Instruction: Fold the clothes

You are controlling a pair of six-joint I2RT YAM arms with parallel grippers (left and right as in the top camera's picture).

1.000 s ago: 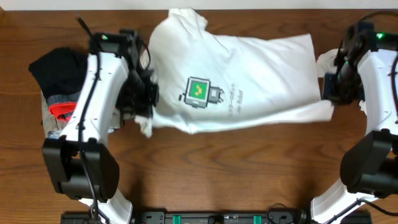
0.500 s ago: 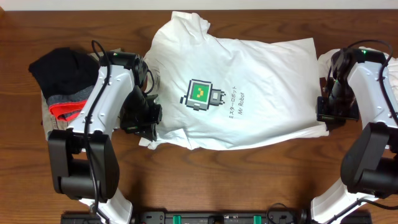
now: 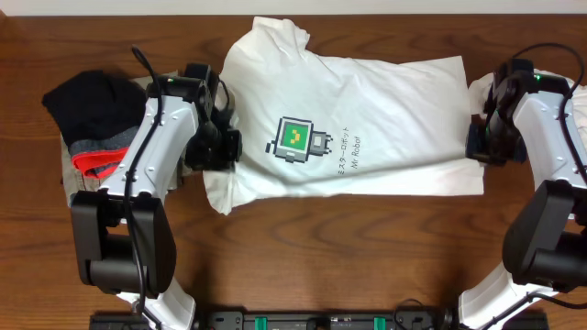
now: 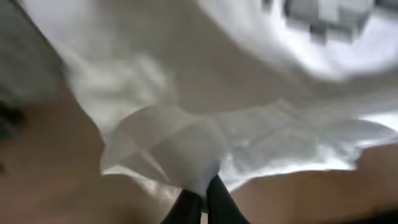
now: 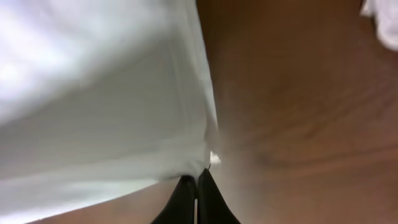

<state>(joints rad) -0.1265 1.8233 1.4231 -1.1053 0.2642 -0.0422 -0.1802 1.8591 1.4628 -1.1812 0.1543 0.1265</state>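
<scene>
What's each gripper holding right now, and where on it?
Both hold the white T-shirt. Left gripper pinches a bunched fold at the end by its arm; right gripper pinches the edge of the opposite end, near a corner.

T-shirt (image 3: 385, 110) in ctr of table (image 3: 303, 247), w/ pile of other clothes (image 3: 92, 119) to its L.

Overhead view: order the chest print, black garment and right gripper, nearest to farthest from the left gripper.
1. Chest print, just right of the left gripper.
2. Black garment, far left.
3. Right gripper, across the shirt.
</scene>
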